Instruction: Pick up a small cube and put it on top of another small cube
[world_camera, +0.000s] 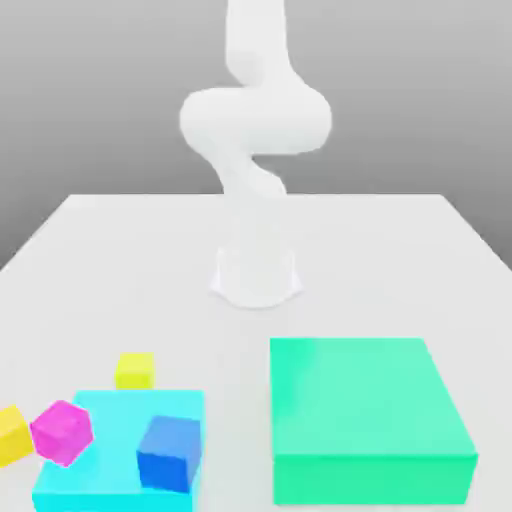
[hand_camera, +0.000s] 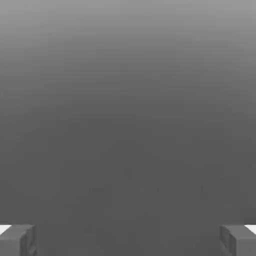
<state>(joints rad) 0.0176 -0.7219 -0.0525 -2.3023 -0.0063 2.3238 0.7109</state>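
On the exterior view's left, close to the near edge of the white counter (world_camera: 120, 260), sits a cluster of small blocks. Furthest toward the left edge is a yellow cube (world_camera: 12, 434), partly cut off by the frame. Just beside it, touching or nearly touching, is a magenta block (world_camera: 62, 432) tilted on its corner, overlapping the left rim of a flat cyan slab (world_camera: 110, 470). The slab lies flat on the counter and runs down to the near edge. Behind the slab's far edge, just beside it, stands a second small yellow cube (world_camera: 134, 370), upright on the counter. On top of the slab, toward its right side, rests a blue cube (world_camera: 168, 452), upright and slightly turned.

In the middle of the counter, farther back, the white arm (world_camera: 255, 120) rises from its round base (world_camera: 256, 275) and bends above, reaching up past the top of the frame.

On the exterior view's right, near the near edge and well apart from the slab, lies a large green block (world_camera: 365, 415), broad and low, with its flat top bare.

In the hand view the claw (hand_camera: 128, 240) looks out at plain grey background. Its two fingers (hand_camera: 17, 240) sit at opposite sides of the picture, spread wide apart with nothing between them, so the claw is open and holds nothing.
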